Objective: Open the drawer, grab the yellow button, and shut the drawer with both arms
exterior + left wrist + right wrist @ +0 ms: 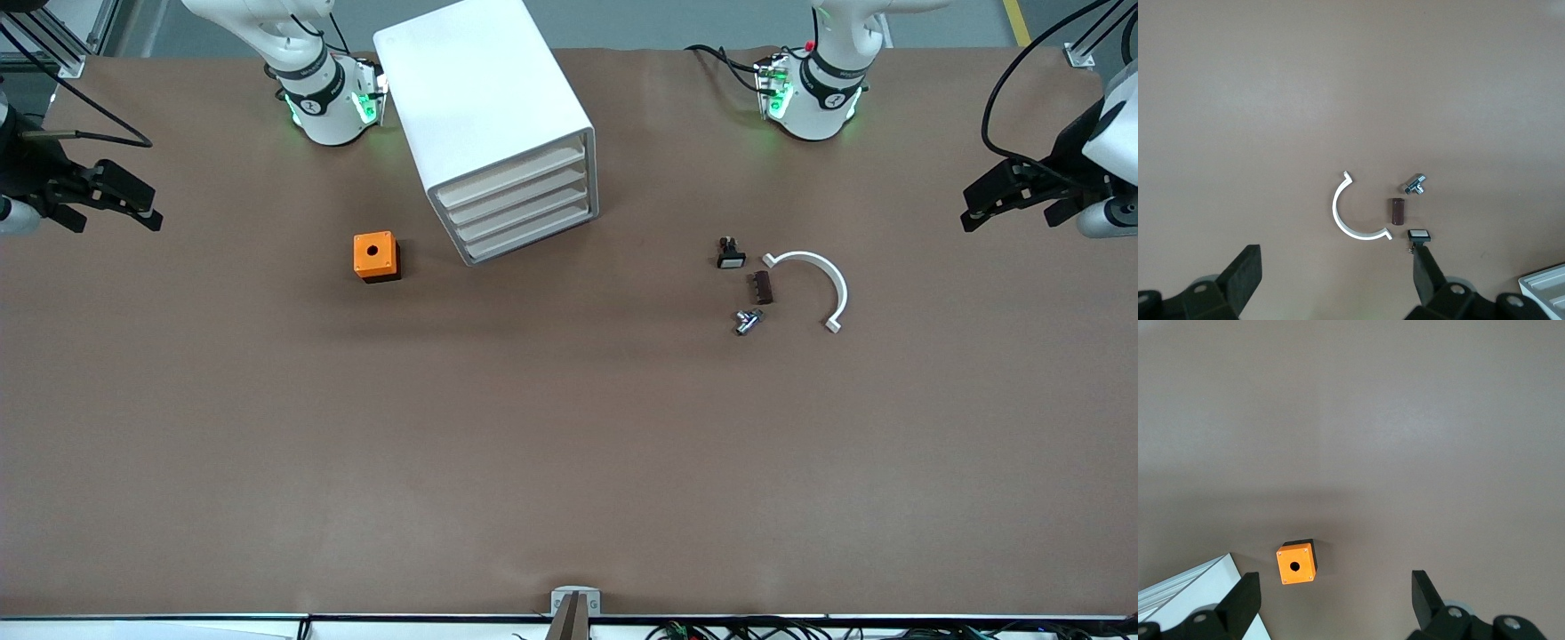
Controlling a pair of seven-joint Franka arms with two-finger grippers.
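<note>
Both grippers, left gripper (1000,203) and right gripper (124,206), are held spread and empty, parked well away from the shut drawer (511,177), awaiting approach.

Orange cube (375,256), white arc (818,283), small parts (749,321) on table (533,444).

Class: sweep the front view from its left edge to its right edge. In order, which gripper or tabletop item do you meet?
Right gripper → orange cube with a hole → white four-drawer cabinet → white curved plastic clip → left gripper.
</note>
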